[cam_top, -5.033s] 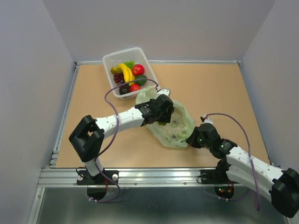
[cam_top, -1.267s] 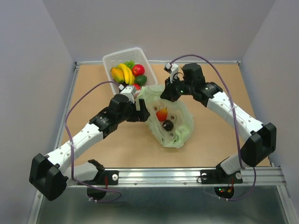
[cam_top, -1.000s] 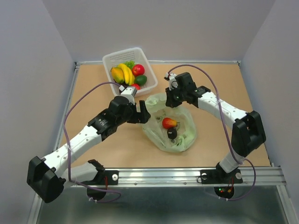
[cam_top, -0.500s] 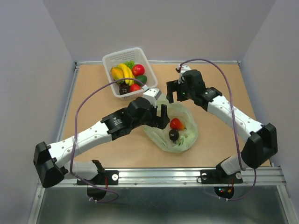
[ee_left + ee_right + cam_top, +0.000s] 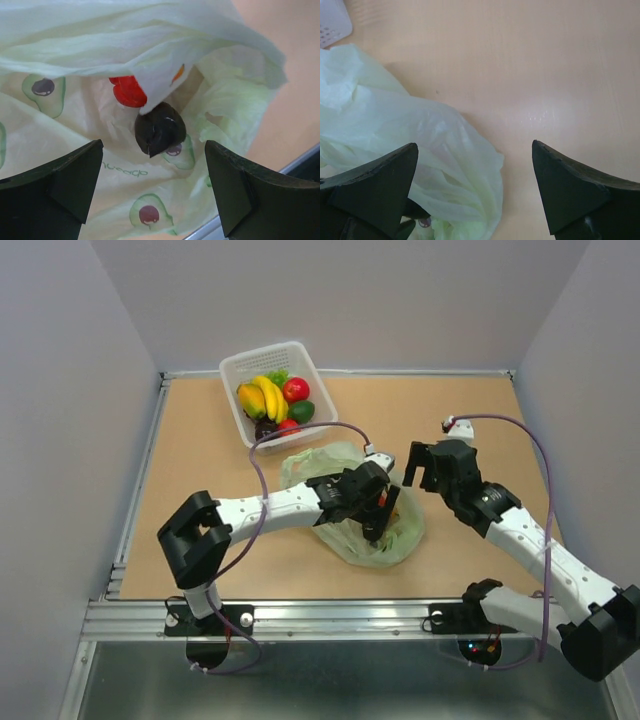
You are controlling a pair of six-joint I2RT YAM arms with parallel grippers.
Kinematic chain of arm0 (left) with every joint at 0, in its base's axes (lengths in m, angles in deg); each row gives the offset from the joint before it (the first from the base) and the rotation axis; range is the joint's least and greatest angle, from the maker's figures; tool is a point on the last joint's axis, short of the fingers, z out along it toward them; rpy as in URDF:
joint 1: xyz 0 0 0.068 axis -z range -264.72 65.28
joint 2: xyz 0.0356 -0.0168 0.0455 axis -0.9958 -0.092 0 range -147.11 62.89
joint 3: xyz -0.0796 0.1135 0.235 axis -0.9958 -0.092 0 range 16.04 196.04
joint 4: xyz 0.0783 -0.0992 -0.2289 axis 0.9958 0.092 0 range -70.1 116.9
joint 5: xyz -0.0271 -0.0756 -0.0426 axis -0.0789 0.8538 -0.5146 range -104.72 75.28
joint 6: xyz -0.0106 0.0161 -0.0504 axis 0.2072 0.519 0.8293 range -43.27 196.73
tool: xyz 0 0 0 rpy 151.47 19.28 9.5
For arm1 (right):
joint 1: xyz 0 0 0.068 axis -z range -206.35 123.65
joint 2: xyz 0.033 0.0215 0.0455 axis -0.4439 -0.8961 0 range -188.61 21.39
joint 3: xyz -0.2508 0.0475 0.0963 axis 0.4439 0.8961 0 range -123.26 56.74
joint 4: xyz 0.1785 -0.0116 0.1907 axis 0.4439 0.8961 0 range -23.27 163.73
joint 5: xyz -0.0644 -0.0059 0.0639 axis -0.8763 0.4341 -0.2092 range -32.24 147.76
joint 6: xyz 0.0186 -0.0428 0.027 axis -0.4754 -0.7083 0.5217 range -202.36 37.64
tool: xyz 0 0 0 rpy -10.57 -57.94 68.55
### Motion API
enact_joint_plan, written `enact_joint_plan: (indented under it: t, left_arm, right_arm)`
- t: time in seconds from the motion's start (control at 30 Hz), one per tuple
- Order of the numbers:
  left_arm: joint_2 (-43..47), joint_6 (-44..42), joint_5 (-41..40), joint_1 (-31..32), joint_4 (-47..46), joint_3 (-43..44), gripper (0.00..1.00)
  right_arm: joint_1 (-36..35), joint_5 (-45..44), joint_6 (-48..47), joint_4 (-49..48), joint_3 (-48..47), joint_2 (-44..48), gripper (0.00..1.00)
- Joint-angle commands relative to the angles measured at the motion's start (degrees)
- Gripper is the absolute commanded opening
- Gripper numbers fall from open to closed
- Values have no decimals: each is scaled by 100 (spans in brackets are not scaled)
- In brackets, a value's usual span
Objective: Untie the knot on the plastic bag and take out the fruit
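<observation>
Nearest the arm bases, the pale green plastic bag [image 5: 352,543] lay crumpled on the tan worktop [image 5: 200,470], its mouth gaping upward. The bag's inner face carried printed avocado halves. The left arm reached across from the left, and the left claw [image 5: 153,142] was pushed into the bag's mouth, its two black fingers [image 5: 70,175] spread wide and holding nothing. Between those fingers, in the wrist view, a small glossy dark fruit [image 5: 160,129] sat on the bag's lining, touching neither finger. Just beyond it lay a red fruit [image 5: 127,92], partly covered by a fold of the thin plastic. A sliver of orange showed behind the same fold; what it belonged to could not be told.

Just right of the bag, the right claw [image 5: 474,143] hung over bare worktop with its fingers fully parted and empty. The bag's crinkled edge lay under its left finger.

Farther back, near the far left corner, stood a white basket [image 5: 305,355], well apart from both claws. It held a banana [image 5: 270,395], a red round fruit [image 5: 295,390], a green one [image 5: 302,412] and other pieces.
</observation>
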Motion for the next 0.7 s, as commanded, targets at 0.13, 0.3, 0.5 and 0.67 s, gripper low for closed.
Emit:
enact_joint_plan:
  t: [0.13,0.3,0.5,0.67]
  left_arm:
    - [-759,236,-229,34,25,557,92]
    - [-1207,368,7,69,16,663,84]
    - [-1121,386,113,183,-2,636,48]
    - [-603,342,17,183,156,759,40]
  right_arm:
    - [42,20,918,82,963,1115,100]
    - [43,56,980,170,1262,1494,100]
    - [42,-23,1050,179,1376,1626,100]
    - [42,-67,1033,179,1350,1574,100]
